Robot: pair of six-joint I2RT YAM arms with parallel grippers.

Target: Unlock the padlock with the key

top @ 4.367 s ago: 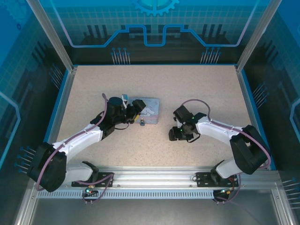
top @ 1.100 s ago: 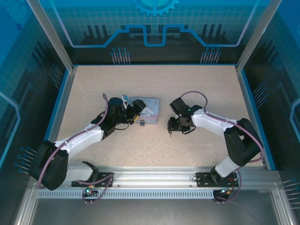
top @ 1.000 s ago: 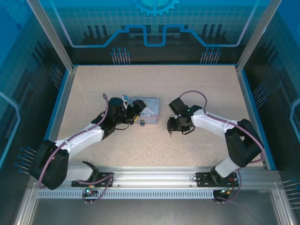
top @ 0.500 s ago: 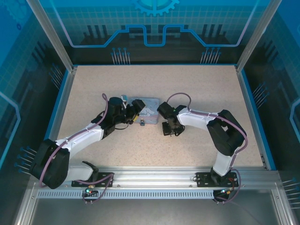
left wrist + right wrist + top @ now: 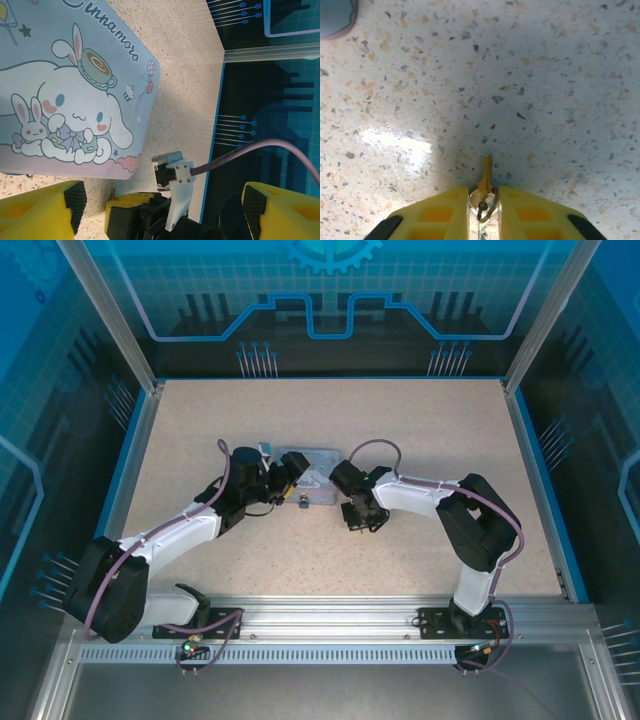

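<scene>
Movement is noted on the right side alone. The left gripper (image 5: 288,485) is held wide open, empty, at the Cinnamoroll tin's (image 5: 75,100) 9 o'clock edge. The padlock (image 5: 300,503) is found at its 6 o'clock edge. The right gripper (image 5: 483,194) has been brought leftward to the tin's 4 o'clock and clamped on the key (image 5: 485,171), so insertion is judged next. Counted: two grippers, one tin, one padlock, one key.

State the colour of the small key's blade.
The small metal key's blade is brassy gold, clearest in the right wrist view.
</scene>
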